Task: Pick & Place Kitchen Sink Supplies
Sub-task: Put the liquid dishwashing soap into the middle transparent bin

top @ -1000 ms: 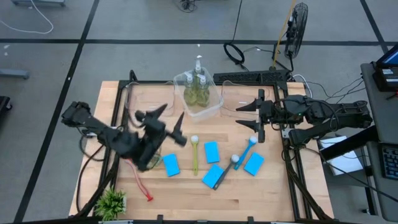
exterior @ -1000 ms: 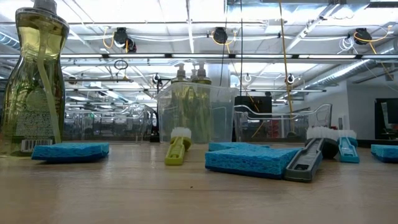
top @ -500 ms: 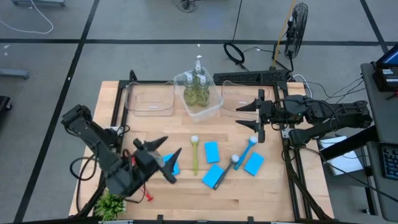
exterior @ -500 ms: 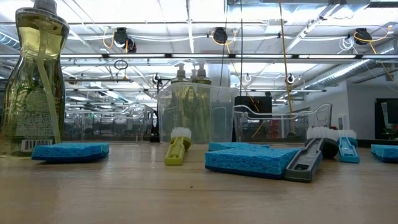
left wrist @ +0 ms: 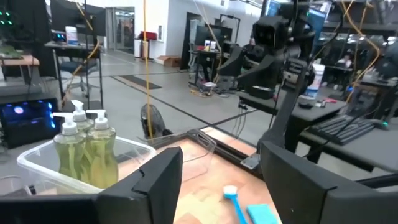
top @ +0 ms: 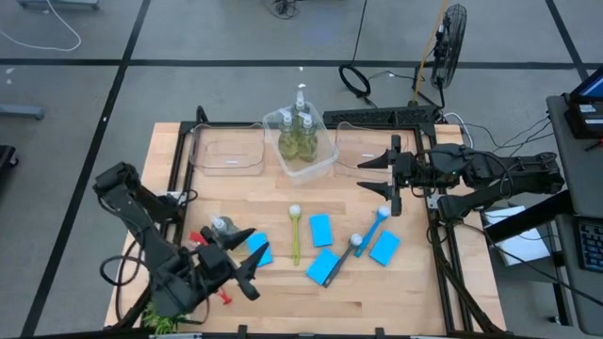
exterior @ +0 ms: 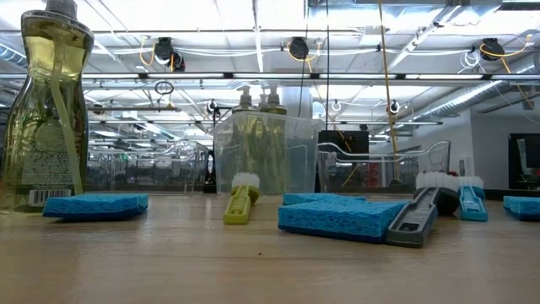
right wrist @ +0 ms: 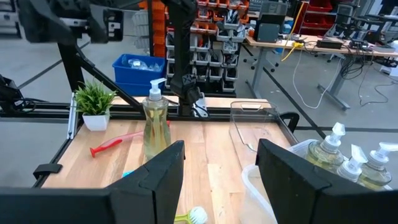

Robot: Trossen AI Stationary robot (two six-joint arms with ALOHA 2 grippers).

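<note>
left hand (top: 247,273) is seen high over the near-left part of the table (top: 415,292), its two dark fingers spread apart with nothing between them. just beside it a lone pump bottle (top: 222,229) stands upright, and a red brush (top: 213,282) lies partly hidden under the arm. one blue sponge (top: 258,250) lies close to the fingers. the green plant (right wrist: 94,99) is placed at the near-left corner, mostly covered by the arm in the high view.

right hand (top: 388,186) is held above the right side of the table, beside an empty clear tub (top: 360,149); its fingers stand parted and nothing is gripped.

three pump bottles (top: 301,137) are gathered upright inside the middle clear tub (top: 325,155) at the far edge. another empty tub (top: 228,151) is set to its left.

a yellow-green brush (top: 294,235) lies near the table's middle, with a second sponge (top: 320,229) just beside it. a third sponge (top: 323,267) is overlapped by a grey-handled brush (top: 347,256). a blue brush (top: 373,228) lies touching that brush's head, and the fourth sponge (top: 384,248) lies just to its right.
</note>
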